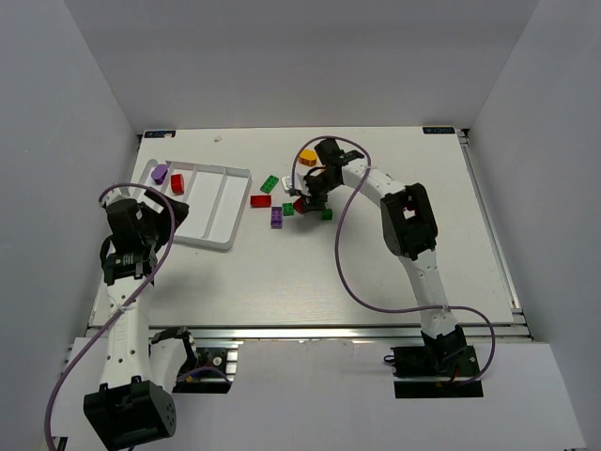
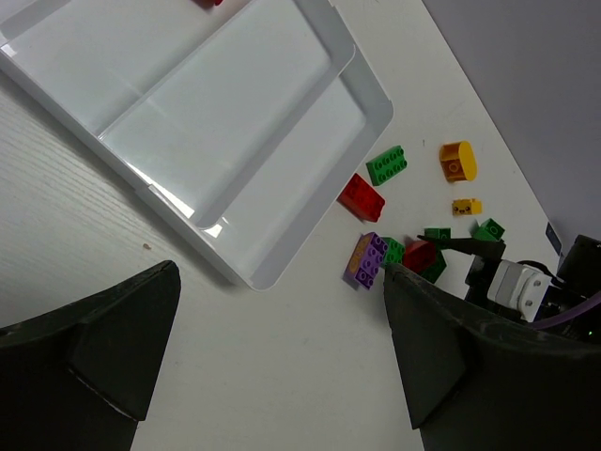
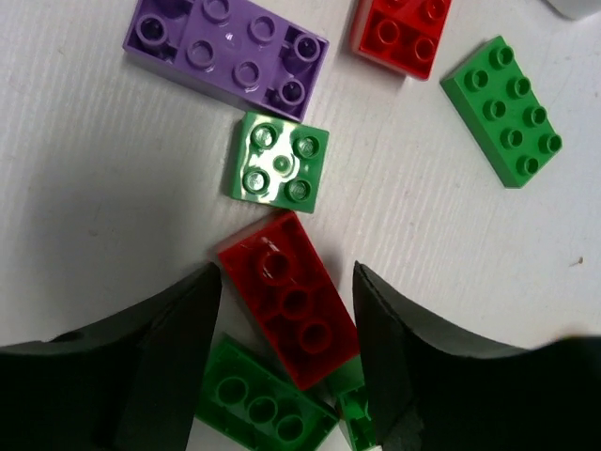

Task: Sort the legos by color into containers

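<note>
The legos lay mostly in a loose cluster on the table, out to the right of the white tray, and your right gripper was right in the thick of them. The overhead camera gave you the layout but not the grip, because the arm's head covered the spot. Only the right wrist camera showed it. There the red brick lay slantwise between your two fingers, with a jaw on either side and close against its edges. Whether they were pressing on it or just short of touching, I couldn't tell. That same view gave you the neighbours stud by stud. A small green square sat just off the red brick's far end, and a long purple brick lay beyond that. A long green brick was off to the upper right, and a dark green brick sat right against the red one's near end. Overhead alone showed you all that sat in the tray: a purple piece and a red piece, just beside each other near its far left corner. Your left gripper hung over the table by a corner of the tray, jaws spread wide. Its wrist camera picked out an orange rounded brick and a small yellow brick near it at the cluster's far side. That yellow one did not show from overhead.
</note>
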`<act>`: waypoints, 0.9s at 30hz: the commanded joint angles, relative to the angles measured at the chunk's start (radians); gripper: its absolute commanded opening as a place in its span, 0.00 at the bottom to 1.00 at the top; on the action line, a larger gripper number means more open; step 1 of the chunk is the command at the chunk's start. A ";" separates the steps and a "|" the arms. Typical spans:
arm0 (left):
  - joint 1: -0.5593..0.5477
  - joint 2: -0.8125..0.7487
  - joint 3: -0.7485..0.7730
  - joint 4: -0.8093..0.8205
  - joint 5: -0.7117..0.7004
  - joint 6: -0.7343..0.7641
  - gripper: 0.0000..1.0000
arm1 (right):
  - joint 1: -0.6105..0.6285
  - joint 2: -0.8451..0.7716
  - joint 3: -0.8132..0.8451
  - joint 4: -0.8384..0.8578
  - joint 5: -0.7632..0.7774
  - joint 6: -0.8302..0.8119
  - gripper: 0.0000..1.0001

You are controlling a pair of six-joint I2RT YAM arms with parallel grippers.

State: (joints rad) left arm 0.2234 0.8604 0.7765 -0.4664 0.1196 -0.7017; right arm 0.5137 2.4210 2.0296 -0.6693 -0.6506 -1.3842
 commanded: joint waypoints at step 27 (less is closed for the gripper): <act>0.002 -0.185 0.147 -0.084 -0.031 0.067 0.98 | 0.186 -0.223 -0.033 0.575 0.034 0.965 0.00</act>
State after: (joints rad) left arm 0.2234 0.6933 0.8700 -0.5167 0.1143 -0.6685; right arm 0.6193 2.1944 1.9625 -0.2989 -0.6727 -0.7258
